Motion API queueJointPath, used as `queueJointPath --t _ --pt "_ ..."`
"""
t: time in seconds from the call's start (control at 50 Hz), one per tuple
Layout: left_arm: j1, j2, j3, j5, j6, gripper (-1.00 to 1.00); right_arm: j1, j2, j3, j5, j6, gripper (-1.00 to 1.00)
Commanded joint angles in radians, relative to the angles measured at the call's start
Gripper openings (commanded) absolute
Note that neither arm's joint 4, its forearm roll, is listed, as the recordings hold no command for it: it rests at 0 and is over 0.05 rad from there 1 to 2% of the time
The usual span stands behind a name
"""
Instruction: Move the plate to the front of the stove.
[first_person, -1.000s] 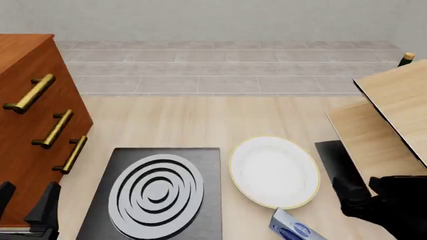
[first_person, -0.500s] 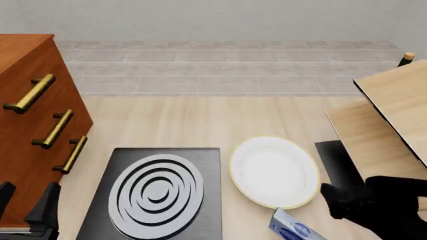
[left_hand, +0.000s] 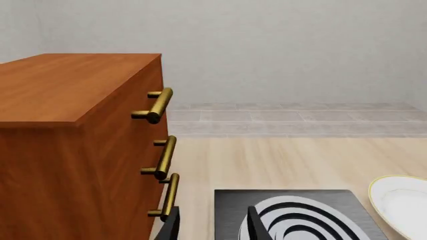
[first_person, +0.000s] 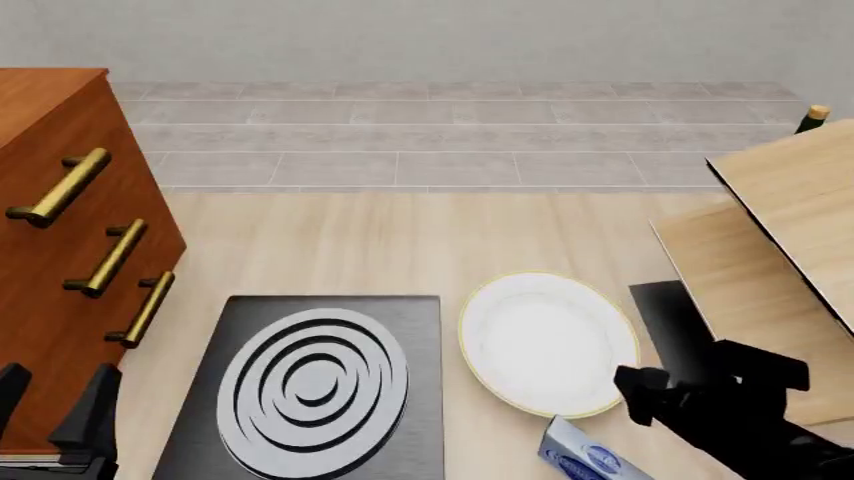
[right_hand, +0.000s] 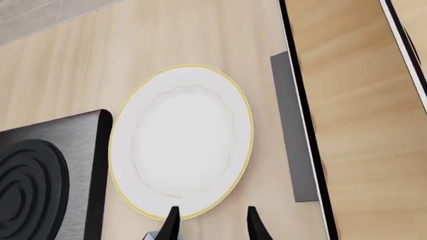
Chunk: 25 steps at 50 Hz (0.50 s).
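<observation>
The round white plate (first_person: 547, 343) with a thin yellow rim lies flat on the table, just right of the stove (first_person: 414, 330), a dark slab with a grey ring burner (first_person: 314, 385). My right gripper (first_person: 654, 392) hovers open at the plate's near-right rim. In the right wrist view the plate (right_hand: 181, 140) fills the middle, and the open right gripper (right_hand: 212, 225) has the plate's near rim just ahead of its fingertips, with nothing held. My left gripper (first_person: 54, 408) stands open at the stove's near-left corner. The left wrist view shows the left gripper (left_hand: 212, 227) open at the stove's left edge.
A brown cabinet (first_person: 54, 260) with brass handles rises at the left. Light wooden boards (first_person: 787, 230) stand at the right, over a plain black flat rectangle (first_person: 671, 318). A blue-and-white tube (first_person: 587, 460) lies just near of the plate. A bottle top (first_person: 815, 115) shows at the far right.
My right gripper has moved left, from beside the black rectangle to the plate's near-right rim. The plate, the stove and the left gripper have not moved.
</observation>
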Motion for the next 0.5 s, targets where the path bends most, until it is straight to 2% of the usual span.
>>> queueJointPath --t 0.02,0.5 --pt "0.000 0.000 0.000 0.000 0.000 1.00 0.004 0.080 0.005 -0.060 0.048 1.00" --pt "0.000 0.000 0.000 0.000 0.000 1.00 0.005 0.235 0.014 -0.211 0.121 1.00"
